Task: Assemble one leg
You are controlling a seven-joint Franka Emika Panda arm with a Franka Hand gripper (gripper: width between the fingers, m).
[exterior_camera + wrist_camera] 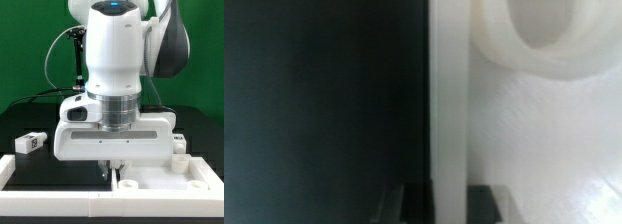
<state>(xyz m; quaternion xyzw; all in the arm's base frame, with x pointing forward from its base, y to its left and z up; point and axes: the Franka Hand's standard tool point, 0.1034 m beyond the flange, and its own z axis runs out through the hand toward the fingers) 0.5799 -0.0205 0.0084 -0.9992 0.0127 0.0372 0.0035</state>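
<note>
One leg point(32, 143), a small white block with tags, lies on the black table at the exterior view's left. Another leg point(178, 145) lies at the exterior view's right, behind the large white panel point(175, 181). My gripper point(113, 169) points straight down at the panel's near-left edge. In the wrist view my gripper point(445, 203) has one dark finger point(404, 203) on each side of the panel's upright edge strip point(446, 100), pressed against it. The panel's flat face point(544, 140) is blurred. No leg shows in the wrist view.
A white rim point(18, 166) borders the table at the exterior view's left front. A raised white ring point(530, 45) sits on the panel's face close to the gripper. A green wall stands behind the arm.
</note>
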